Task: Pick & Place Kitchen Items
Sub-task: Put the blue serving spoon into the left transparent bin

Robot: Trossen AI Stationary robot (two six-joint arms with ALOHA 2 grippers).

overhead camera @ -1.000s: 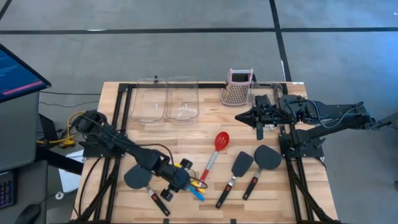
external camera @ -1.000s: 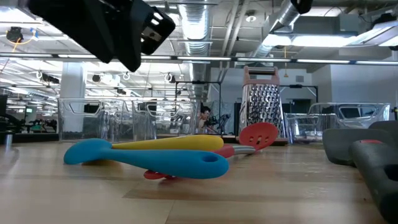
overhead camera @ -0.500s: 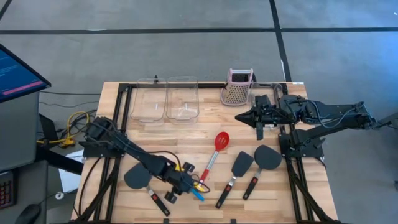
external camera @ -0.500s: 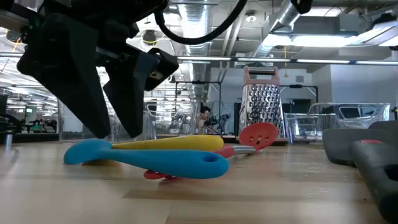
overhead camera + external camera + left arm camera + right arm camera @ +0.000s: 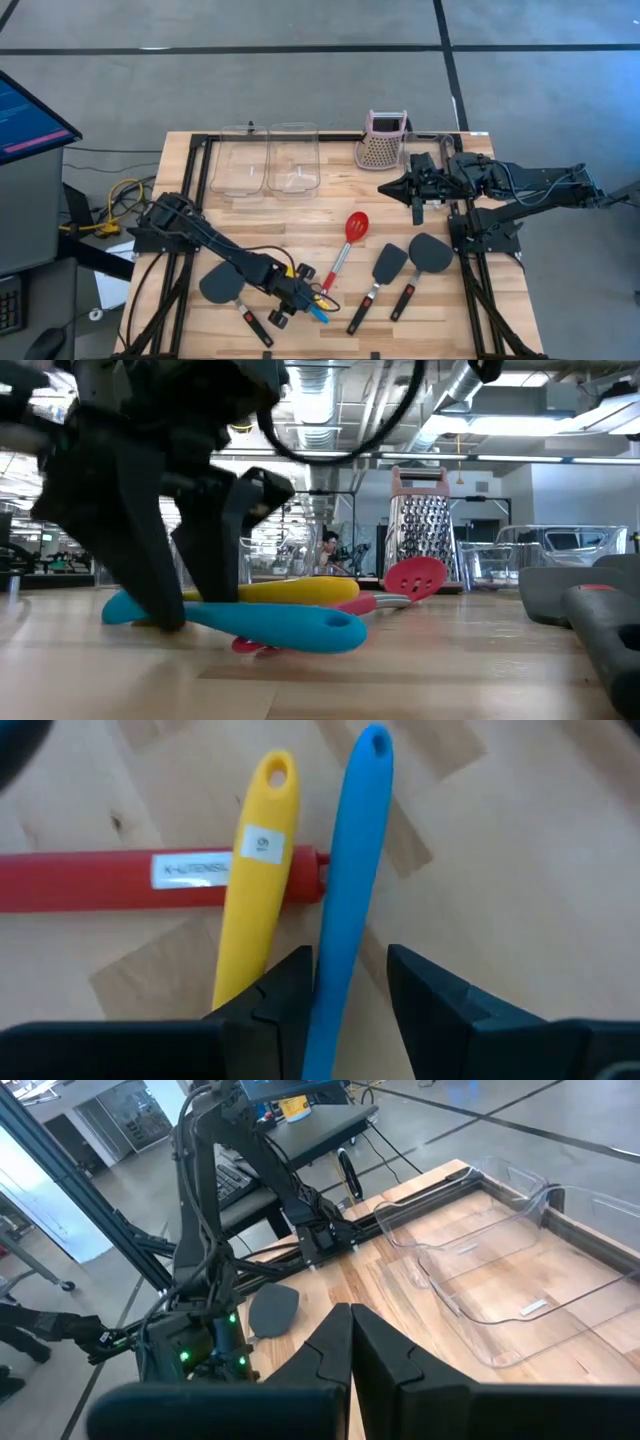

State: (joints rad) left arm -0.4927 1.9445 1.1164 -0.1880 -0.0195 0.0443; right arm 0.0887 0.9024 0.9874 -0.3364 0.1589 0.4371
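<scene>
Left gripper (image 5: 350,982) is down on the table with its fingers apart on both sides of the blue spoon (image 5: 345,890), beside the yellow spoon (image 5: 255,890). Right gripper (image 5: 350,1342) waits pinched closed

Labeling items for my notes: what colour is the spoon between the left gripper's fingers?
Blue spoon, clearest in the left wrist view.

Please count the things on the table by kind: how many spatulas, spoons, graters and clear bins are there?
Black spatulas with black-red handles: 3
Spoons: 3 (red slotted spoon, small yellow spoon, small blue spoon)
Pink-topped metal box grater: 1
Clear plastic bins: 2
Total: 9
</scene>
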